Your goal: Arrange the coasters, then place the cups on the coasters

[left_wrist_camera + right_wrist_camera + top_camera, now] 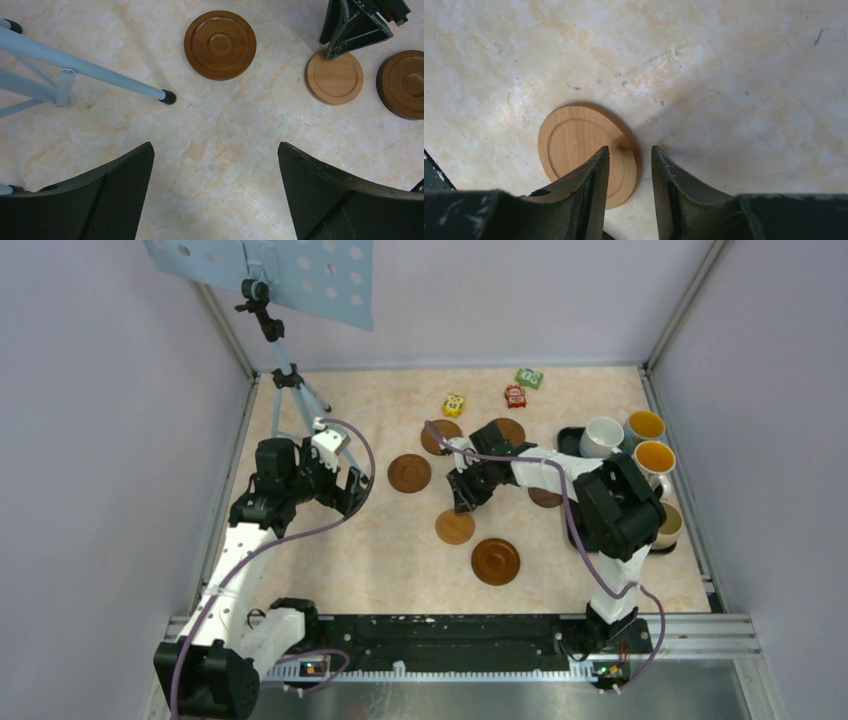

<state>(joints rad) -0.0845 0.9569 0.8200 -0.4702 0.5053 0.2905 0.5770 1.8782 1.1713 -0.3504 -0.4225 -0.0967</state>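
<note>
Several round brown coasters lie on the table: a dark coaster [409, 473] at the left, a light coaster [455, 527] in the middle and a dark coaster [496, 561] nearer me. My right gripper [462, 505] points down at the light coaster [574, 145]. Its jaws stand a narrow gap apart [630, 149] and straddle the coaster's right rim, and the coaster lies flat. My left gripper [215, 150] hangs wide open over bare table, holding nothing. The cups stand at the right: a white cup [603, 437], two orange-lined cups [655, 457] and a beige cup [667, 525].
A blue tripod [290, 380] stands at the back left, one foot [168, 97] close to my left gripper. Small coloured packets [454, 404] lie at the back. A black tray [570, 440] sits under the cups. More coasters [510, 430] lie behind the right arm.
</note>
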